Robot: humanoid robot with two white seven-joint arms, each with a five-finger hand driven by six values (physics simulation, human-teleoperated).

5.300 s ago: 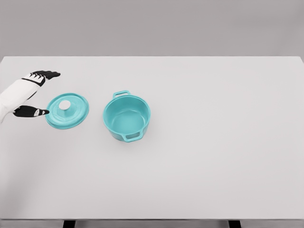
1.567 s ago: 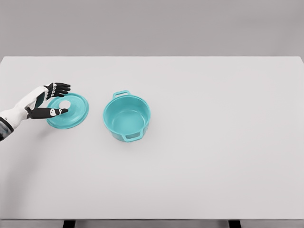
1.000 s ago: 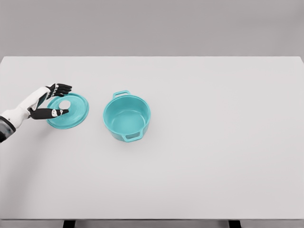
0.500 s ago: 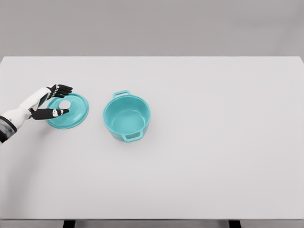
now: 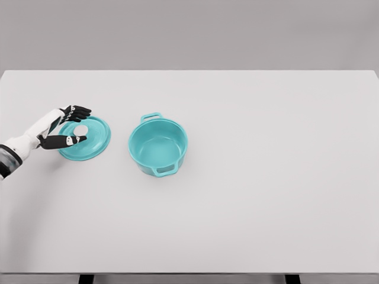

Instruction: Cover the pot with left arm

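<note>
No text, label, brand, number or sign can be read anywhere. The teal pot [image 5: 158, 146] and its lid [image 5: 92, 138] near the tabletop's [image 5: 266, 177] left edge are plain; small pale marks on the left hand's [image 5: 64, 126] dark fingers might be markings, but they are too small to tell.

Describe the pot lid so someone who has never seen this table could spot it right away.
On the white table, look to the left part, just left of the open teal pot. The lid lies flat there: a round teal disc with a white knob at its middle. Unlike the deep pot, it is shallow, and the left hand reaches around its knob.
</note>
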